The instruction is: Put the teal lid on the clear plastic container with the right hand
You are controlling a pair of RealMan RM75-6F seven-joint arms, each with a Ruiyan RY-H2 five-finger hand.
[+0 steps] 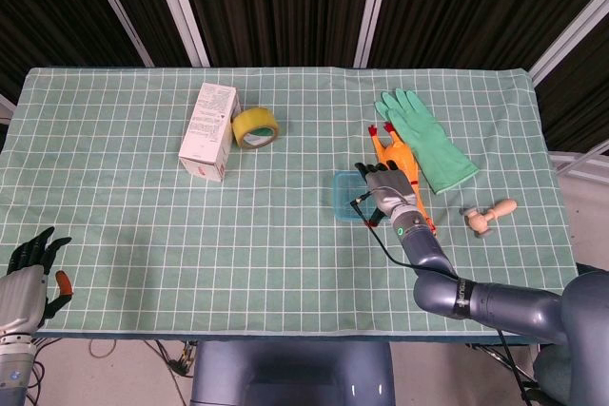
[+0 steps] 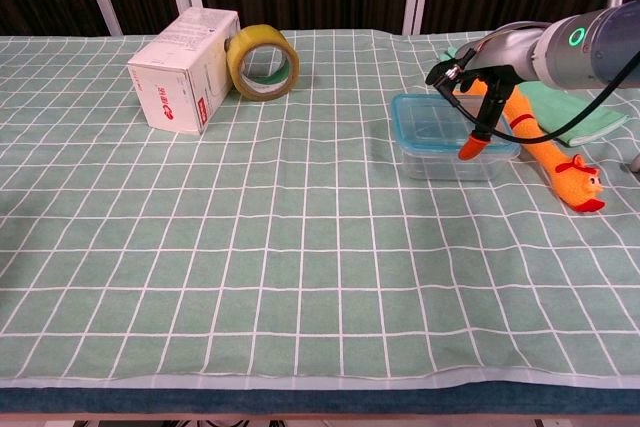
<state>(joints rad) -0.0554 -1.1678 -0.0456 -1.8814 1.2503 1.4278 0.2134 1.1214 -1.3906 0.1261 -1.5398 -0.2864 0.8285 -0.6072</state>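
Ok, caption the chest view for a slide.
Right hand rests on the teal lid atop the clear plastic container, beside an orange rubber chicken.

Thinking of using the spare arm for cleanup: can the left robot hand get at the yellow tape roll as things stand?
Probably yes. The left robot hand hangs off the table's near left corner, and the white box stands partly between it and the yellow tape roll. The white box touches the roll's left side, so approach from the front.
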